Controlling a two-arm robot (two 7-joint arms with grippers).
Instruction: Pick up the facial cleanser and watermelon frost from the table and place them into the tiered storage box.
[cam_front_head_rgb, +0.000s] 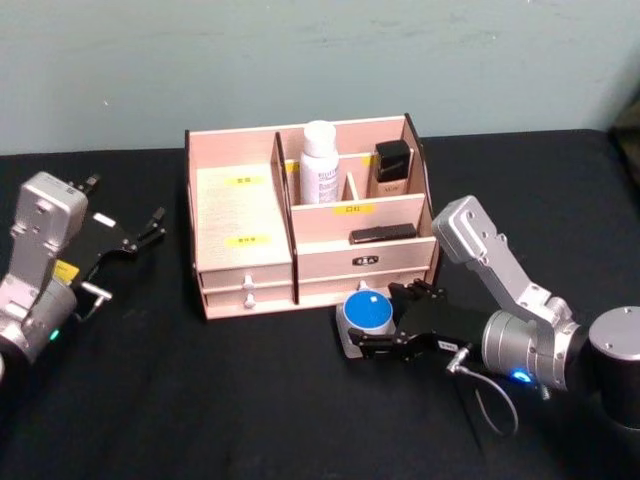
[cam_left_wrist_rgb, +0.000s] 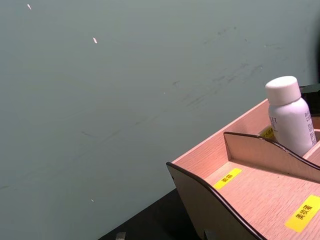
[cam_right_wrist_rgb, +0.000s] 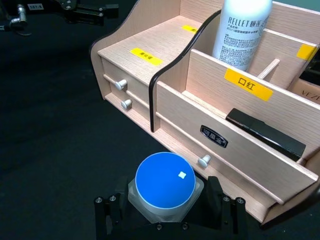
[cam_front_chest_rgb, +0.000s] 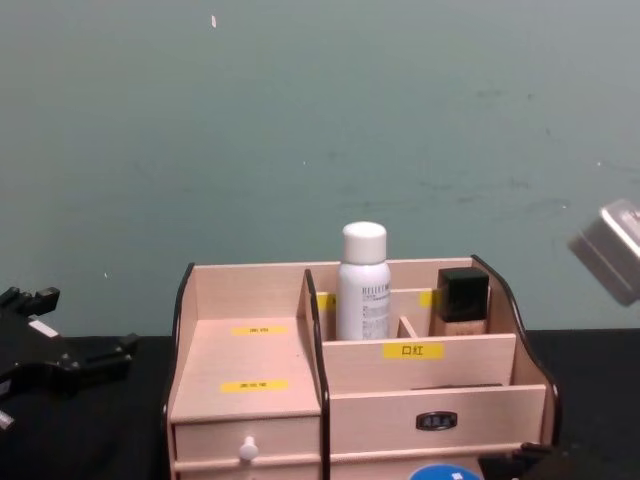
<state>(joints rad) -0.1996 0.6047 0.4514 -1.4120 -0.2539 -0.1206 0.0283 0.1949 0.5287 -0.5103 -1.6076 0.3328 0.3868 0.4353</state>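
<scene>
The facial cleanser (cam_front_head_rgb: 318, 160), a tall white bottle, stands upright in a back compartment of the light wood tiered storage box (cam_front_head_rgb: 245, 215), and is visible too in the chest view (cam_front_chest_rgb: 362, 285). The watermelon frost (cam_front_head_rgb: 366, 312), a squat jar with a blue lid, rests on the black table just in front of the box's right drawer. My right gripper (cam_front_head_rgb: 373, 320) is open around it, its fingers (cam_right_wrist_rgb: 109, 217) on either side of the jar (cam_right_wrist_rgb: 165, 180) but not yet gripping it. My left gripper (cam_front_head_rgb: 130, 250) hovers open to the left of the box, holding nothing.
A small black-capped beige bottle (cam_front_head_rgb: 390, 170) fills the box's back right compartment. A flat black item (cam_front_head_rgb: 382, 234) lies in the tier below it. The left stepped shelf (cam_front_head_rgb: 235, 205) is bare. White-knobbed drawers (cam_front_head_rgb: 248, 287) face me. Open black table lies left and front.
</scene>
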